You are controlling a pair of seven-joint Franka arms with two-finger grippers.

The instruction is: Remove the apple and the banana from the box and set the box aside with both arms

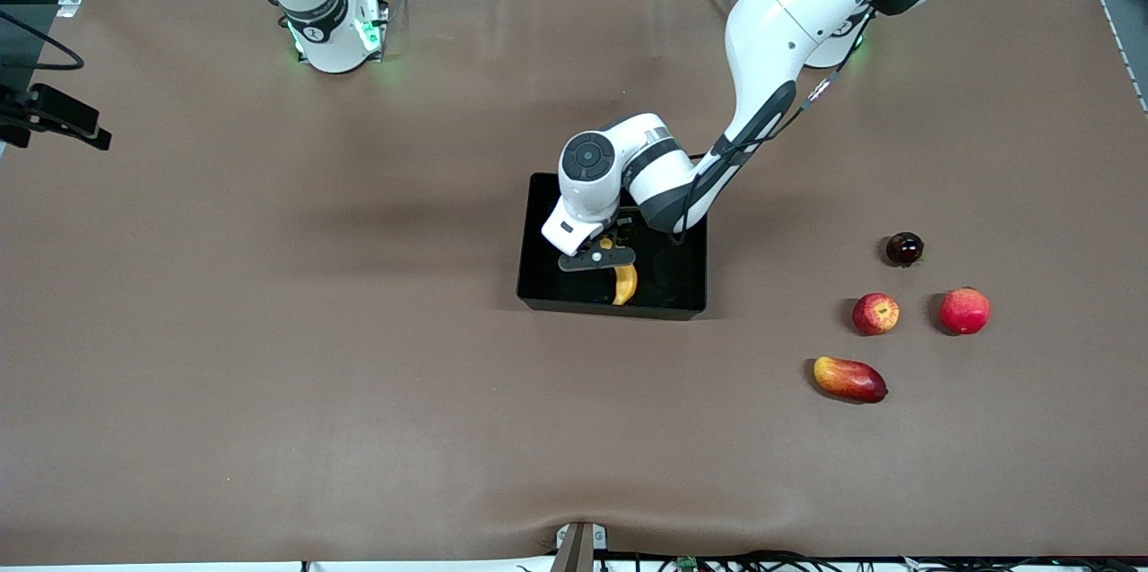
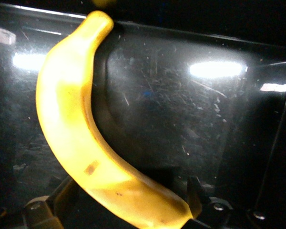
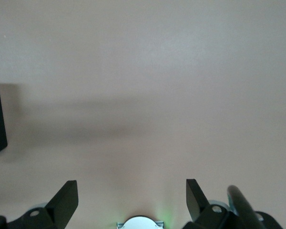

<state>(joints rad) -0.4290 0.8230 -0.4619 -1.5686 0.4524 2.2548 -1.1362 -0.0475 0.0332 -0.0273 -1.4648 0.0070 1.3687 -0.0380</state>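
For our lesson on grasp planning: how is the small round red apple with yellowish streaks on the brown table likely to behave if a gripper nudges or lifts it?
The small round red apple with yellowish streaks would probably roll when nudged, being round on a flat brown table. Its smooth skin may slip between fingers. It looks firm, so it should keep its shape.

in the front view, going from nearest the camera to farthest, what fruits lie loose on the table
mango → small streaked apple and larger pink-red fruit, about level → dark round fruit.
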